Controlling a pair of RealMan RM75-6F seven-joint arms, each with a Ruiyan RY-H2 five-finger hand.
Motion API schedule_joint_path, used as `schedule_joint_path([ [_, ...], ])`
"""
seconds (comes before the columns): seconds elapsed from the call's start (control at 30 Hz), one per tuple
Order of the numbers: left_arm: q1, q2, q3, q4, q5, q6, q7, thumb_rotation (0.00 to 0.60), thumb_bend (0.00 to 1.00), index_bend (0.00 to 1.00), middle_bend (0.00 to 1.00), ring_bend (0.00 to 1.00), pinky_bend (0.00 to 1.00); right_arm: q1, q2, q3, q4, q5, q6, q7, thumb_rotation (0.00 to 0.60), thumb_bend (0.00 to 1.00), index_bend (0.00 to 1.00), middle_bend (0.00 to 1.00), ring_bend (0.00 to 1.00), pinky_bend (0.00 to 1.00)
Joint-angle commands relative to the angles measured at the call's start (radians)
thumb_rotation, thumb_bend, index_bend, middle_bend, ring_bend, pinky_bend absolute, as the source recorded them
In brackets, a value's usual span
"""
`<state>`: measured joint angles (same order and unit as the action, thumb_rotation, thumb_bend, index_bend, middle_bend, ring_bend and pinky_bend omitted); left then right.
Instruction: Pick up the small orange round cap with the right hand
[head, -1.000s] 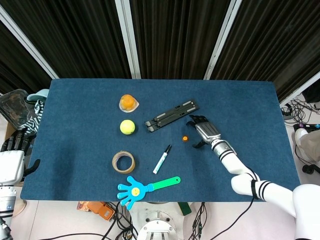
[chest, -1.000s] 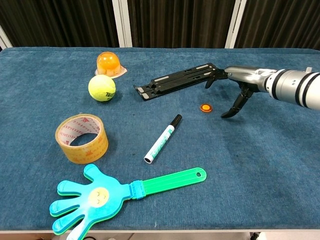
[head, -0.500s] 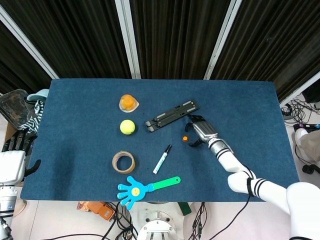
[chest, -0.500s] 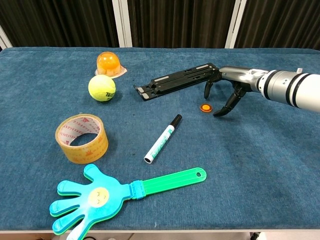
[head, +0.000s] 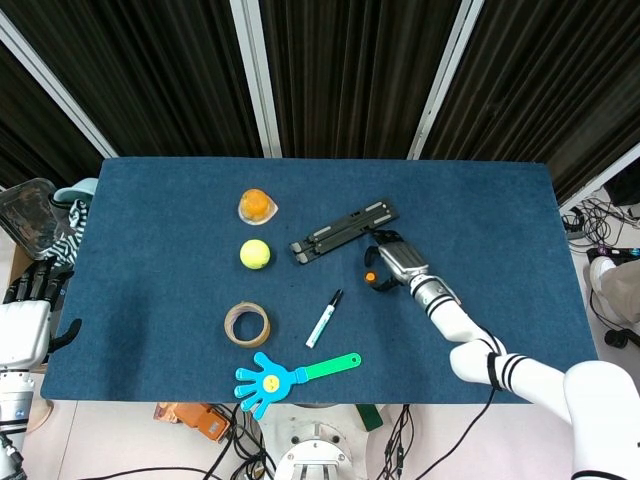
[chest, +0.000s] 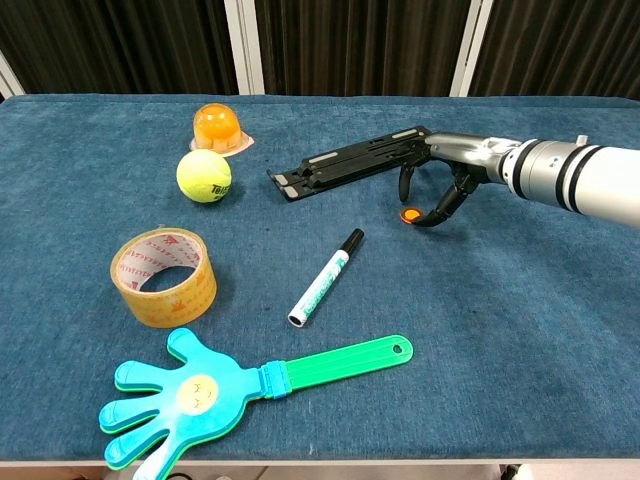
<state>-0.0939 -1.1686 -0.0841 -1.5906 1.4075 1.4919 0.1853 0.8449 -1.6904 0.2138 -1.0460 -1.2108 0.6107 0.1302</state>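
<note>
The right robot hand arches over a small orange cap lying flat on the blue bench, fingertips curled down on either side of it but not yet gripping (just below a black folding stand). To lift it well, the fingertips should likely close low against the cap's thin rim, then rise straight up. The left robot hand rests off the bench's left edge, open and empty.

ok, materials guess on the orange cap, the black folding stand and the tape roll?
Orange cap: likely plastic; bright centre with a darker rim, too small to judge sheen. Black folding stand: matte black, flat slotted bars, plastic or coated metal, can't tell which. Tape roll: glossy translucent tan film wound in a ring, packing tape.
</note>
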Motion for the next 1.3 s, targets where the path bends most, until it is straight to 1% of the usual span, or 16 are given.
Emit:
schedule_joint_path([
  [0.03,0.0,0.0,0.0,0.0,0.0,0.0,0.002,0.6,0.23,0.19,0.03,0.01,0.17,0.001,0.004,-0.003,-0.002,0.004,-0.002,-0.006,0.6,0.37,0.51,0.0,0.08,0.07],
  [0.23,-0.001,0.0,0.0,0.0,-0.002,-0.001,0.004,0.6,0.23,0.19,0.03,0.01,0.17,0.005,0.005,-0.005,-0.008,0.01,-0.007,-0.005,0.6,0.37,0.51,0.0,0.08,0.07],
  [0.53,-0.001,0.0,-0.001,0.0,-0.004,-0.002,0.001,0.6,0.23,0.19,0.03,0.01,0.17,0.02,-0.012,-0.009,0.012,0.023,-0.025,-0.014,0.6,0.37,0.52,0.0,0.08,0.07],
  [0.67,-0.001,0.001,-0.002,-0.001,-0.005,-0.001,-0.002,0.6,0.23,0.19,0.03,0.01,0.17,0.021,-0.017,-0.01,0.016,0.028,-0.02,-0.022,0.6,0.4,0.56,0.01,0.1,0.08],
  [0.73,0.0,0.002,-0.002,-0.002,-0.006,-0.002,-0.004,0.6,0.23,0.19,0.03,0.01,0.17,0.019,-0.017,-0.006,0.015,0.027,-0.007,-0.022,0.6,0.43,0.6,0.01,0.11,0.09],
  [0.83,-0.001,0.002,-0.003,-0.002,-0.007,-0.002,-0.007,0.6,0.23,0.19,0.03,0.01,0.17,0.019,0.0,0.004,-0.002,0.028,0.004,-0.017,0.6,0.46,0.62,0.02,0.11,0.1],
  [0.97,0.0,0.003,-0.003,-0.003,-0.009,-0.002,-0.009,0.6,0.23,0.19,0.03,0.01,0.17,0.019,0.051,0.023,-0.053,0.031,0.025,-0.027,0.6,0.48,0.62,0.02,0.11,0.1],
  [1.07,0.0,0.001,-0.003,-0.003,-0.008,-0.002,-0.006,0.6,0.23,0.19,0.03,0.01,0.17,0.018,0.102,0.046,-0.121,0.034,0.051,-0.034,0.6,0.48,0.62,0.02,0.11,0.1],
  [1.3,0.002,0.001,-0.004,-0.008,-0.012,0.003,0.0,0.6,0.23,0.19,0.03,0.01,0.17,0.028,0.222,0.118,-0.301,0.05,0.1,-0.031,0.6,0.48,0.62,0.02,0.11,0.11],
])
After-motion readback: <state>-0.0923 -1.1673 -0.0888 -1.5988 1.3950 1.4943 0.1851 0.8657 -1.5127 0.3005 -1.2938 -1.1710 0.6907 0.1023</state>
